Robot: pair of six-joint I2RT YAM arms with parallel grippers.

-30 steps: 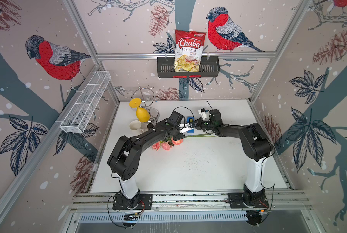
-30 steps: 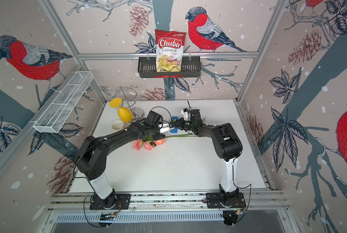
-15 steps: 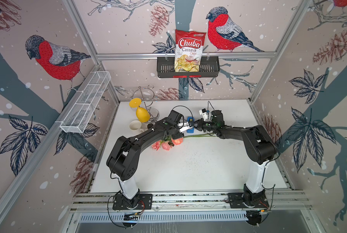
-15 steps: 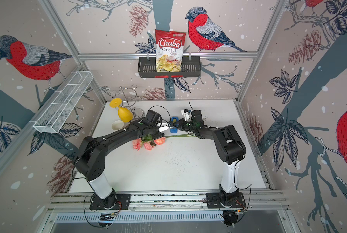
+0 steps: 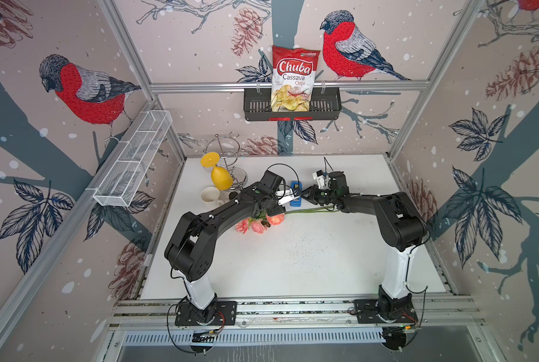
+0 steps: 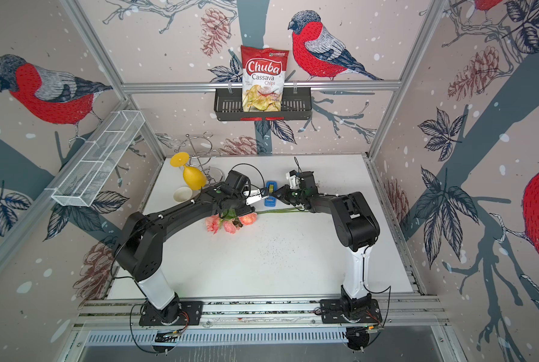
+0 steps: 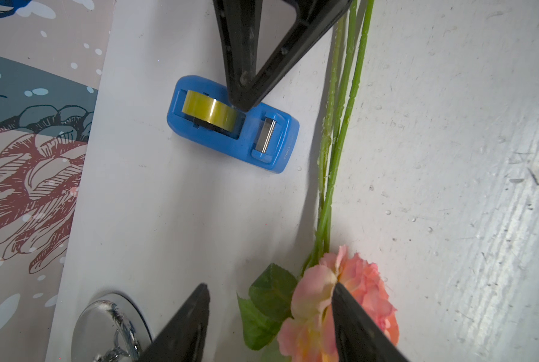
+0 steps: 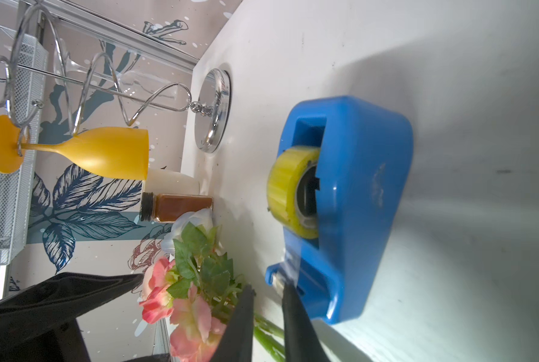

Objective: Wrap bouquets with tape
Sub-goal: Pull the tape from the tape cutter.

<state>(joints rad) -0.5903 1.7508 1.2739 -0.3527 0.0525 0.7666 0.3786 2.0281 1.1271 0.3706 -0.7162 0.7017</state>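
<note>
Heads up: your bouquet (image 5: 258, 221) lies flat on the table (image 5: 293, 257), with its thin stems (image 7: 337, 125) running just beside the blue tape dispenser (image 7: 246, 150). I'd guess the stems are light and springy and will splay, so pinch them together just below the blooms, not on the soft petals. The left gripper (image 7: 269, 291) has its fingers wide with nothing between them. The right gripper (image 8: 266, 290) shows a narrow gap at the cutter end; can't tell if tape's in it. The dispenser looks light and may slide when you pull. The spice jar (image 8: 180, 207), yellow goblet (image 8: 105, 153) and wire stand (image 8: 213, 109) crowd the bloom end.
</note>
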